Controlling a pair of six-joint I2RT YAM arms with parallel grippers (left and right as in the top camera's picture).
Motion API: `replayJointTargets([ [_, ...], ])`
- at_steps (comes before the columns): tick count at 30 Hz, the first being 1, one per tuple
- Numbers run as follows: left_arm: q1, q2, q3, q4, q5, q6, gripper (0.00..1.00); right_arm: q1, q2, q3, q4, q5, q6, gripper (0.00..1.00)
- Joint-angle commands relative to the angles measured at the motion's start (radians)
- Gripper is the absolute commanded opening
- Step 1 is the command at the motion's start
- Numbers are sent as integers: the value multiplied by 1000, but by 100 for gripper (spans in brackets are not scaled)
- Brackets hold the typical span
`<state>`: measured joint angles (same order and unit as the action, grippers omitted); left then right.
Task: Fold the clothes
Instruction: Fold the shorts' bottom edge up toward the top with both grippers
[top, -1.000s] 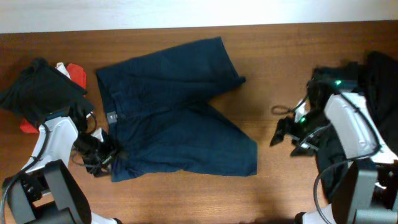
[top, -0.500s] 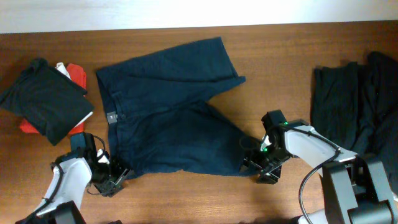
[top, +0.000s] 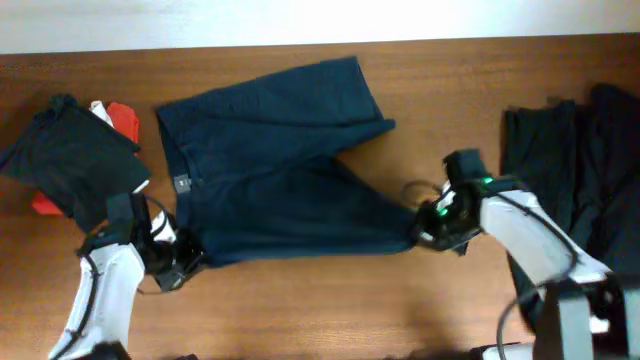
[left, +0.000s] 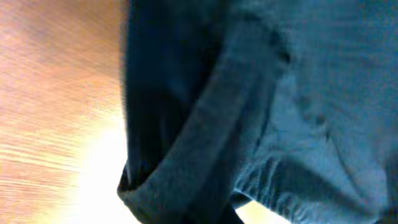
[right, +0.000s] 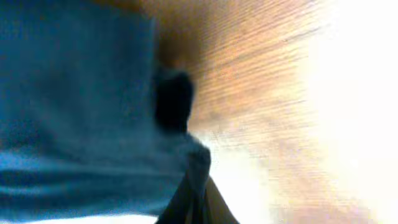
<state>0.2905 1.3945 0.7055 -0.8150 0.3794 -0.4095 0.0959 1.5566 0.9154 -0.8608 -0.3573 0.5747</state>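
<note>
Along the near edge the wooden table lies bare between the two arms. Toward the near-left corner, the left gripper sits at the waistband corner of the navy shorts. Its fingers are closed on that corner, though in the left wrist view blurred cloth covers much of the picture and hides them. Toward the near right, the right gripper is pressed together on the hem corner of the nearer leg. In the right wrist view the blue fabric fills the left side of the frame, beside blurred wood grain. The near edge of the shorts runs in an almost straight line from one gripper to the other.

The shorts themselves spread across the middle of the table, with the waistband toward the left edge and the legs toward the right. The farther leg reaches almost to the far edge. By the left edge a folded black garment lies just beside the waistband. Something red and a bit of white show at its far side. By the right edge, well apart from the shorts, more black garments lie in a loose heap.
</note>
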Motion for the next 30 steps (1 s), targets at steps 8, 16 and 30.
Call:
replayJointTargets([
  [8, -279, -232, 520, -414, -54, 67, 0, -382, -272, 576, -459, 254, -284, 4],
  [16, -279, -294, 526, -529, -142, -20, 0, -252, -194, 639, -291, 265, -395, 4],
  [30, -191, 129, 308, -59, -182, -526, 7, 4, 347, 639, 190, 262, -403, 4],
])
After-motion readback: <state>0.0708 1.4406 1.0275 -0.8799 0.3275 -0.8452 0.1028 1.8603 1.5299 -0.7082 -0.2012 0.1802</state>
